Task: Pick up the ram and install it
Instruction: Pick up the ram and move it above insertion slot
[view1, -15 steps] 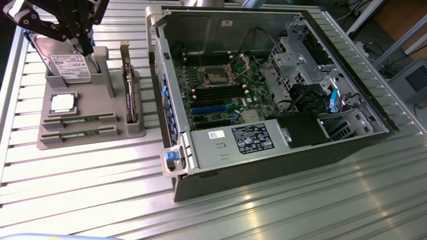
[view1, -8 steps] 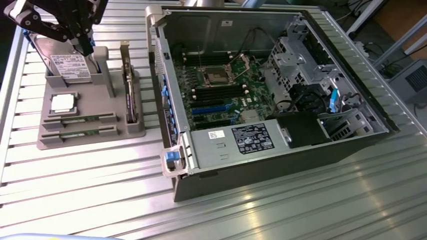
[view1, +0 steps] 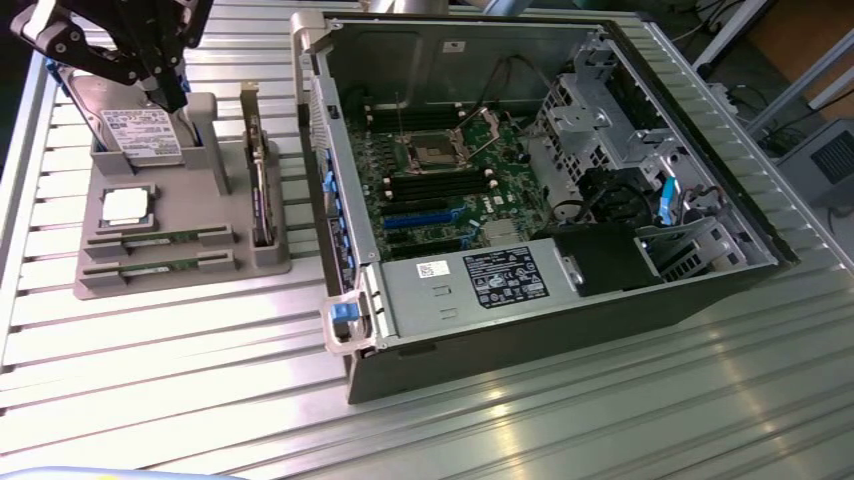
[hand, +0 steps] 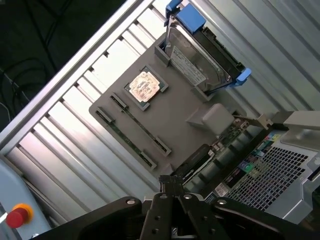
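Note:
Two green ram sticks (view1: 160, 241) (view1: 158, 268) lie in parallel slots at the near end of a grey holder tray (view1: 187, 285) on the exterior view's left. In the wrist view the same sticks (hand: 140, 124) (hand: 125, 139) lie side by side on the tray (hand: 175, 115). My gripper (view1: 171, 100) hangs high above the tray, near the ends of the ram sticks. Its black fingers (hand: 172, 182) are shut together with nothing between them.
The tray also holds a square silver processor (view1: 127, 205) and an upright dark card with a metal bracket (view1: 260, 170). An open computer case (view1: 534, 180) with its motherboard (view1: 441, 180) lies on the exterior view's right, on a ribbed metal table (view1: 200, 380).

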